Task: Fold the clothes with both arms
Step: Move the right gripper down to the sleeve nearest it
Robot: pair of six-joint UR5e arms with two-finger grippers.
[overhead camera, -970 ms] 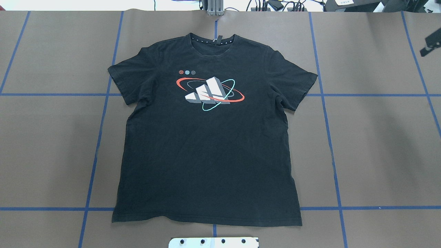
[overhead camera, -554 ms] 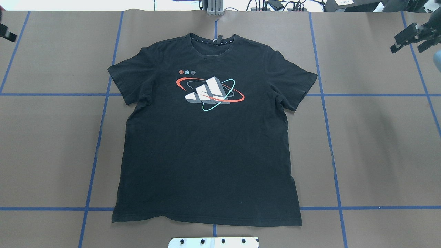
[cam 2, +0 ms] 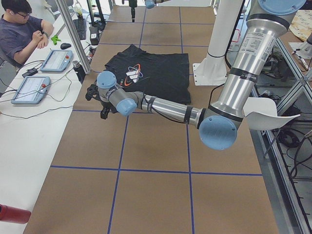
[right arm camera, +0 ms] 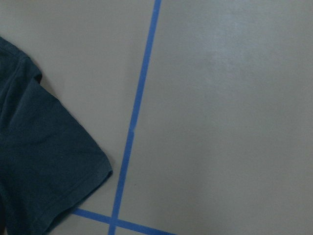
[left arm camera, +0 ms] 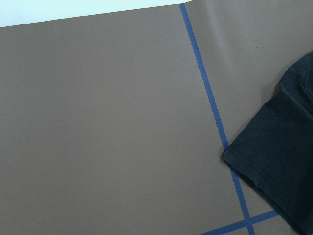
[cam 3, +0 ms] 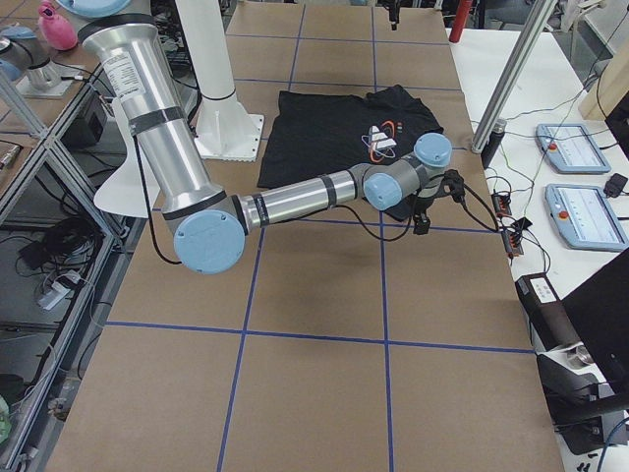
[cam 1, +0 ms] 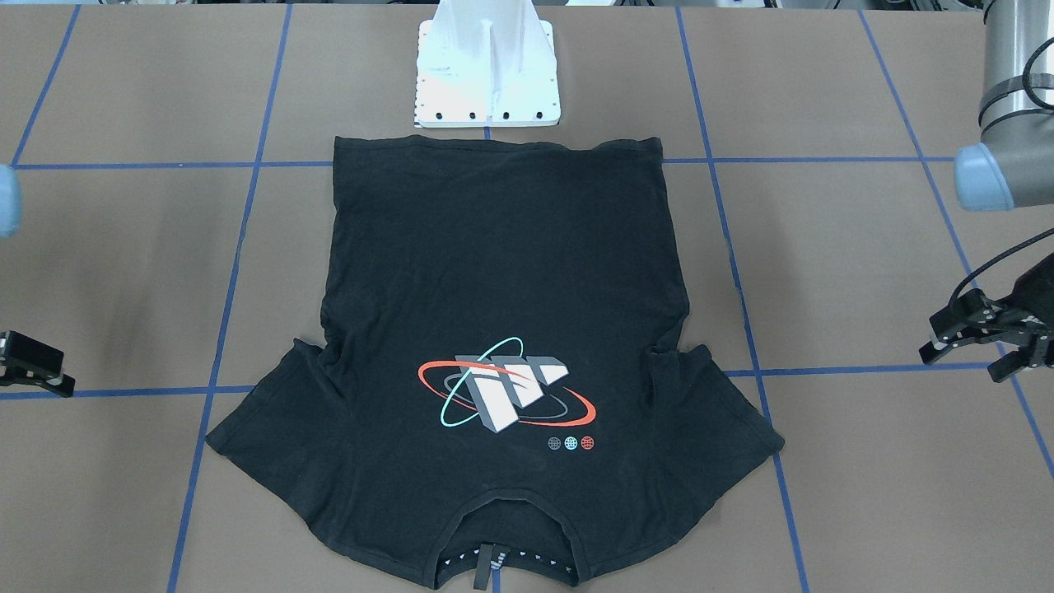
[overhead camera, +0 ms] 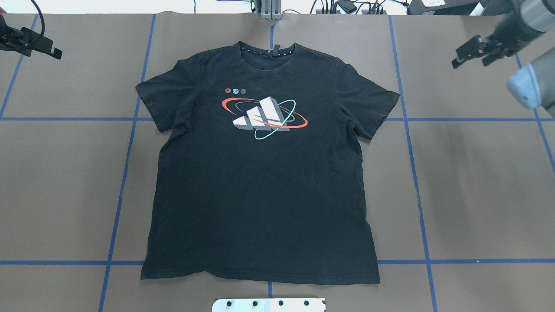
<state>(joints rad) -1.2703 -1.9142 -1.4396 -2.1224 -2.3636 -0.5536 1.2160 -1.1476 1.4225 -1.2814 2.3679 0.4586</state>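
The black T-shirt [overhead camera: 260, 182] lies flat and face up on the brown table, collar at the far edge and hem toward the robot base. Its white-grey block graphic [overhead camera: 262, 117] is ringed in red and teal. My left gripper [overhead camera: 42, 51] hovers open over bare table, well to the left of the left sleeve [left arm camera: 279, 161]. My right gripper [overhead camera: 469, 63] hovers open to the right of the right sleeve [right arm camera: 44, 166]. Neither touches the shirt. In the front-facing view the left gripper [cam 1: 962, 366] is at the right edge and the right gripper [cam 1: 37, 371] is partly cut off at the left edge.
The white pedestal base [cam 1: 486, 74] stands just behind the hem. Blue tape lines [overhead camera: 125, 173] grid the table. A person [cam 2: 19, 29] sits at a side bench with control tablets [cam 2: 56, 61] beyond the collar end. Cables and gear line the far edge [overhead camera: 347, 6].
Both grippers have come into view from the table's outer sides and moved inward toward the shirt's sleeves. The shirt has not moved.
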